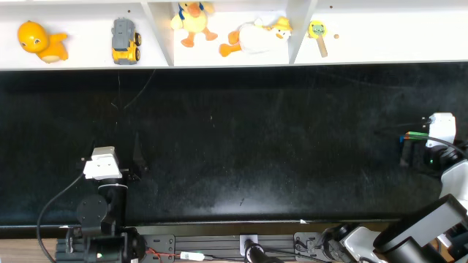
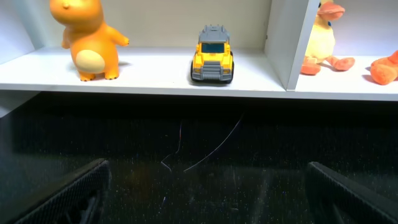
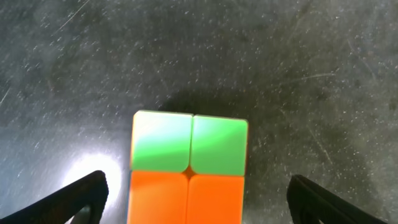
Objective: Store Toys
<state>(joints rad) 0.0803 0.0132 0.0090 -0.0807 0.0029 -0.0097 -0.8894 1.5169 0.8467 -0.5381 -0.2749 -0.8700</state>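
Here, the puzzle cube (image 3: 188,168) lies on the black table (image 1: 256,146), showing two green squares and two orange ones. It sits between the fingers of the right gripper (image 3: 198,183). Those fingers are spread wide, one on each side of the cube, and neither touches it. In the top view this gripper is at the far right edge of the frame, about mid-height.

The left gripper (image 2: 208,186) is at the left of the top view, high over bare table. Its fingers are also spread apart and hold nothing.

A white shelf (image 1: 219,58) runs along the upper edge of the top view. An orange figure (image 1: 42,40) stands in its left compartment, upper left of the frame, with a yellow truck (image 1: 126,40) beside it. The middle compartment holds a plush duck (image 1: 194,22) and a second plush duck (image 1: 256,36) lying on its side. At upper right is a small green-headed toy (image 1: 319,35).
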